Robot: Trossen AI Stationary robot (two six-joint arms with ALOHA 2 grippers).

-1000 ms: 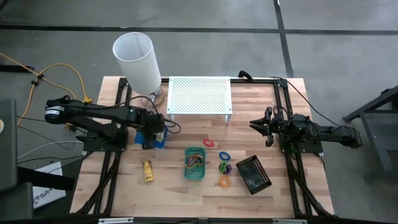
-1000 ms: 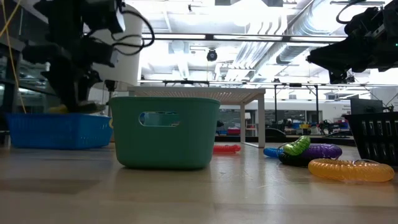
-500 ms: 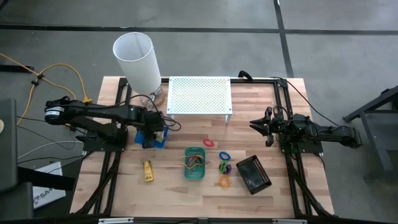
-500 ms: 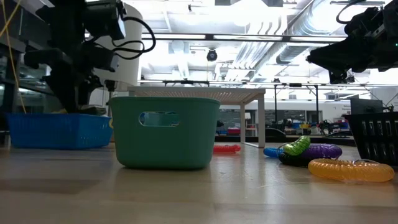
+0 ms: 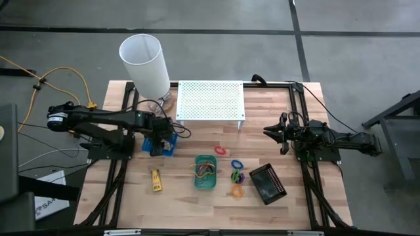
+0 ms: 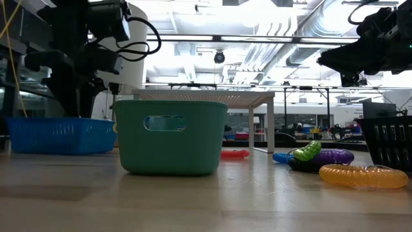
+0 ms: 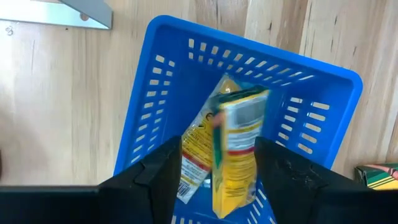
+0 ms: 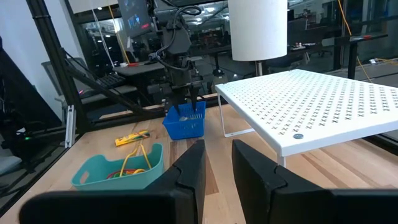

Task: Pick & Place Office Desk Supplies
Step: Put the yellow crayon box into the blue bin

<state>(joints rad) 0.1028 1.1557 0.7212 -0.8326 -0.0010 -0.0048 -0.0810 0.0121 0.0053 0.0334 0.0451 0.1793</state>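
- The left gripper [image 7: 217, 180] hangs over the blue tray [image 7: 161, 93], fingers spread; the yellow-and-white block [image 7: 239, 143] leans loose between them inside the tray.
- Lifting off crooked could snag and tip it out.
- The right gripper [image 8: 217, 165] waits apart, holding nothing, fingers narrowly parted.

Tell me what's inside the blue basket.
The left wrist view shows two yellow packets lying in the blue basket, one overlapping the other. The left hand, open above them, leaves their near ends in view.
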